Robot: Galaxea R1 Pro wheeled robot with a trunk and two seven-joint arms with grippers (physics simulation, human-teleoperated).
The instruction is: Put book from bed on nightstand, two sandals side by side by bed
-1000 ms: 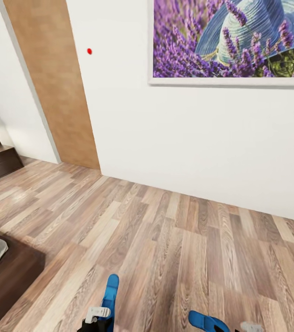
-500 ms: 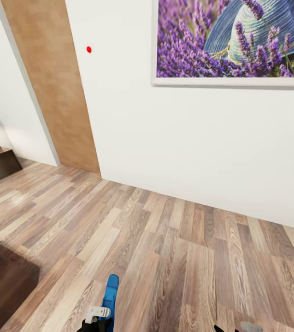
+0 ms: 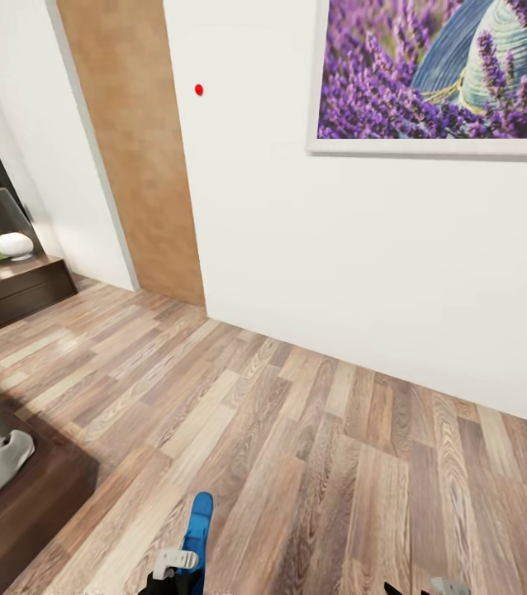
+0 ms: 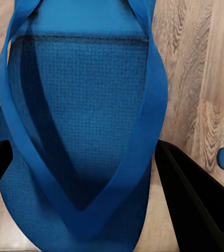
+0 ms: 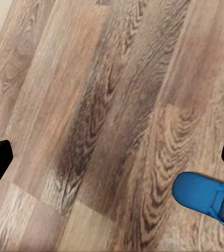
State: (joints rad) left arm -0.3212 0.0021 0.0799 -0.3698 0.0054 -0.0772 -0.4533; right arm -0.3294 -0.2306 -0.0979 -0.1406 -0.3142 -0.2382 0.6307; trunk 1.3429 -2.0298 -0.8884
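white wall [image 3: 363, 248] and wood-plank floor [image 3: 296, 430] take up most of the head view, with a brown door [image 3: 131, 149] at left and a lavender picture [image 3: 437, 74] high at right; compared with a second ago the whole view has swung, so the door and picture sit further right, a long dark nightstand [image 3: 11, 289] with a white lamp base has come further into sight at far left, and more of the bed [image 3: 16, 504] corner shows at lower left; that is the camera turning, not the things moving, and it suggests the robot is swinging round toward the bed.

the left gripper [image 3: 177, 570] holds one blue sandal [image 3: 199, 529], whose heel juts forward over the floor; in the left wrist view the sandal [image 4: 85, 131] lies between the two dark fingers [image 4: 196, 199], straps facing the camera; the fingers stand wide apart on either side of the sole, apparently clamped on its edges; the right gripper [image 5: 112, 157] has its fingertips spread wide with bare floor between them, holding nothing; the second sandal [image 5: 209, 202] lies on the floor just off to one side of it, and it has slipped off the bottom of the head view since a second ago; so the pair is not yet set side by side.

no book can be made out; no containers are seen apart from the nightstand, its drawers closed.
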